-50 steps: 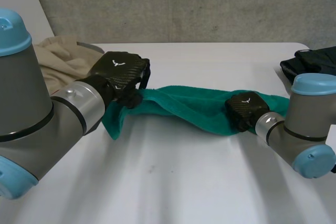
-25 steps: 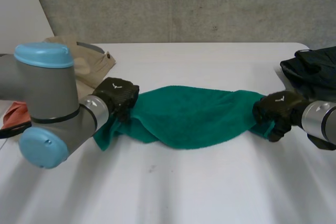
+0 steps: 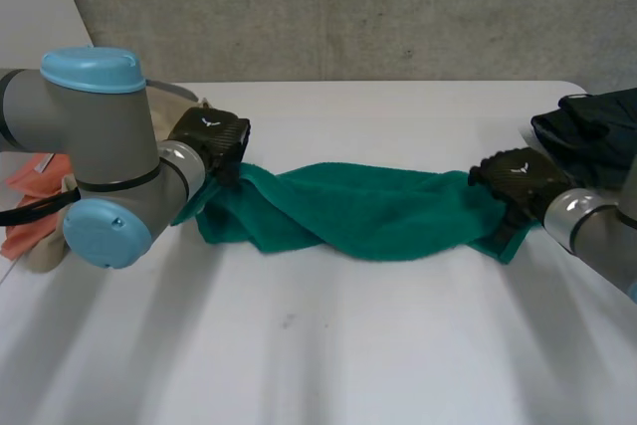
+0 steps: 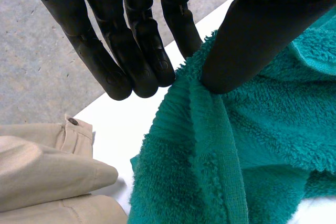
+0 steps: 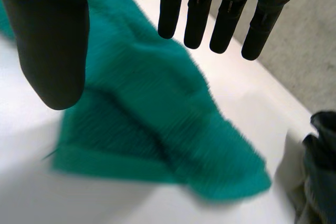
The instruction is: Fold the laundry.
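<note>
Spreading-out stage of the fold, by the look of it: a teal-green terry towel [image 3: 368, 211] stretched in a long rumpled band across the middle of the white table [image 3: 328, 345], doubled over on itself and not yet flat.

Grips the towel's left-end corner with the black left hand [image 3: 209, 136]: hem pinched between the thumb and the straight fingers [image 4: 136, 51], cloth drawn up into a ridge at the thumb (a light pinch, seemingly, not a fistful).

Holds nothing with the black right hand [image 3: 518, 176] at the opposite end: fingers [image 5: 226, 14] straight and well off the thumb, the towel's right end lying loose on the table beneath the palm.

Around the work: a beige buttoned garment [image 4: 47, 166] just beside the left hand, an orange cloth [image 3: 25, 181] beyond the left arm, a heap of dark clothing [image 3: 597, 121] at the table's right edge.

Calls next, probably, for a hold on the right-end corner, then for drawing both ends apart and laying the towel flat before any fold. Needs care near the beige garment, close enough to be dragged along.
</note>
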You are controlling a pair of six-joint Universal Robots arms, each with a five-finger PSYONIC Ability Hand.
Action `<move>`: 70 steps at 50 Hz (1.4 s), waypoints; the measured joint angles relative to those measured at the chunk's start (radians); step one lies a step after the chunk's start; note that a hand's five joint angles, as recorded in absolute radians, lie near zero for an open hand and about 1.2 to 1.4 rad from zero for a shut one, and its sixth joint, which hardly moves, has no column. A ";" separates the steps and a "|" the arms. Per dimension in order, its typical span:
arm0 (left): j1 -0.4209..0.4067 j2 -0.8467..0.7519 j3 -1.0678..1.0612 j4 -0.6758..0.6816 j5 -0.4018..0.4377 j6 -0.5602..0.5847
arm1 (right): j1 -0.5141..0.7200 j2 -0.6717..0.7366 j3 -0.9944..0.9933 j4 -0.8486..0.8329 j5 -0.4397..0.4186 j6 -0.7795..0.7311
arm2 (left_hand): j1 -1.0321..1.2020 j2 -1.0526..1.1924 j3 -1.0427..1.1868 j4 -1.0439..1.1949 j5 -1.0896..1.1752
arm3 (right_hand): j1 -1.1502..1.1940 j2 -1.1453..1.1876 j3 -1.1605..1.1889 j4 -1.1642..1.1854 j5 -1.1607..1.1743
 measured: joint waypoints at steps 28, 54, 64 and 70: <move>0.011 -0.079 0.477 0.146 0.002 -0.001 | 0.047 0.189 -0.723 -0.073 0.121 0.089 | 0.000 0.001 0.002 0.003 0.000 | 0.672 0.721 0.728 0.748 0.734; -0.004 0.170 -0.279 0.363 0.058 -0.066 | -0.040 0.148 -0.614 0.283 -0.036 0.277 | 0.004 0.002 0.002 0.004 0.000 | 0.672 0.721 0.728 0.748 0.747; -0.001 0.092 -0.346 0.344 0.097 0.030 | -0.033 0.369 -0.651 0.288 0.051 0.050 | 0.004 0.002 0.002 0.004 0.000 | 0.672 0.721 0.728 0.748 0.747; -0.003 0.100 -0.313 0.323 0.083 0.027 | -0.028 0.377 -0.675 0.204 0.139 0.093 | 0.004 0.002 0.002 0.004 0.000 | -0.071 -0.042 -0.016 0.012 -0.003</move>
